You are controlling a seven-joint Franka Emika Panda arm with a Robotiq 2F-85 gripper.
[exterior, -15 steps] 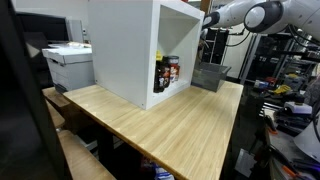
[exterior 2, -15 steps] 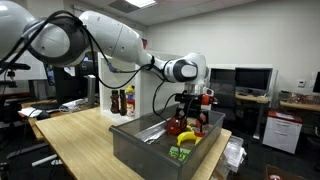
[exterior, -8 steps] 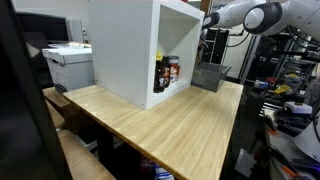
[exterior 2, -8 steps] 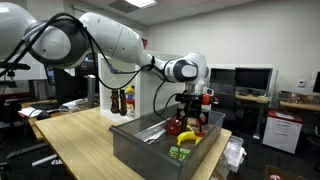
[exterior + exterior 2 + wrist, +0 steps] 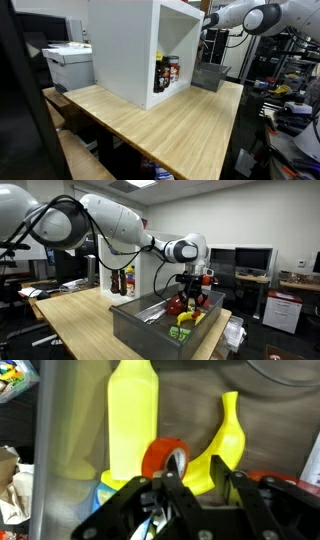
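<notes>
**Grey bin (image 5: 140, 330) on wooden table (image 5: 70, 310), gripper (image 5: 205, 485) down among toy food**

My gripper hangs inside the bin. Its fingers flank the lower end of the banana (image 5: 228, 435); whether they pinch it I cannot tell. A yellow bottle (image 5: 132, 420) lies just behind.

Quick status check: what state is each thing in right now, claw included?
grey bin: open-topped, standing on the table
claw: down in the bin, jaws partly apart, grip unclear
banana: whole, unpeeled, right at the claw
yellow bottle: in the bin, beside the banana
white cabinet: front open
bottles: upright inside the cabinet
</notes>
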